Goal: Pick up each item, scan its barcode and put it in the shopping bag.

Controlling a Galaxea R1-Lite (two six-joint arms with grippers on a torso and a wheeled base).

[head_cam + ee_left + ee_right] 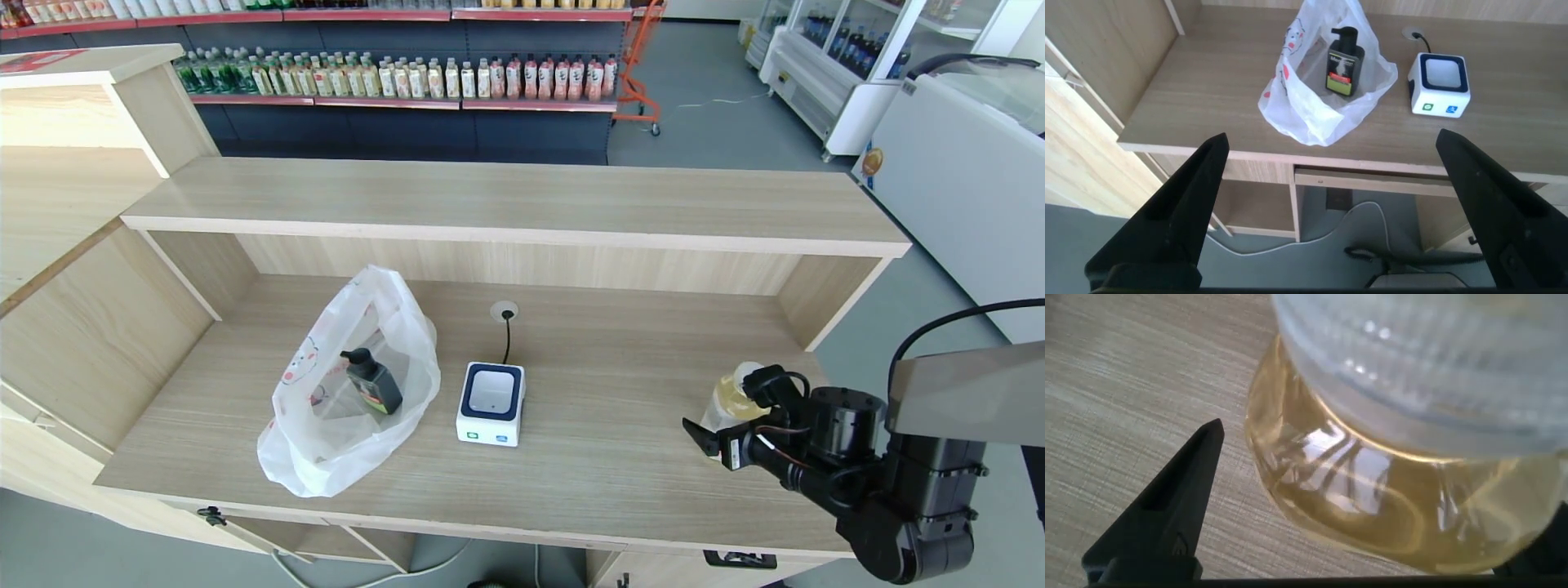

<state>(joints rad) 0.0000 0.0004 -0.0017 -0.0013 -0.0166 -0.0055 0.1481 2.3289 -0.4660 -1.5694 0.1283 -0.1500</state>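
A clear jar of yellow liquid [729,398] with a pale ribbed lid stands near the counter's right end. My right gripper [732,411] is open, one finger on each side of the jar [1372,482]; the dark finger [1167,514] stands a little off the glass. A white shopping bag [306,457] lies open at the left of the counter, with a dark pump bottle [374,384] inside. The barcode scanner [490,402], white with a dark-rimmed window, sits beside the bag. My left gripper [1331,155] hangs open above the counter's front edge, facing the bag [1298,106], pump bottle [1343,65] and scanner [1439,82].
The wooden counter [604,457] has a raised back shelf [506,200] and side walls. A cable runs from the scanner to a round port [504,310]. Store shelves of drinks [408,77] and freezers [963,155] stand beyond.
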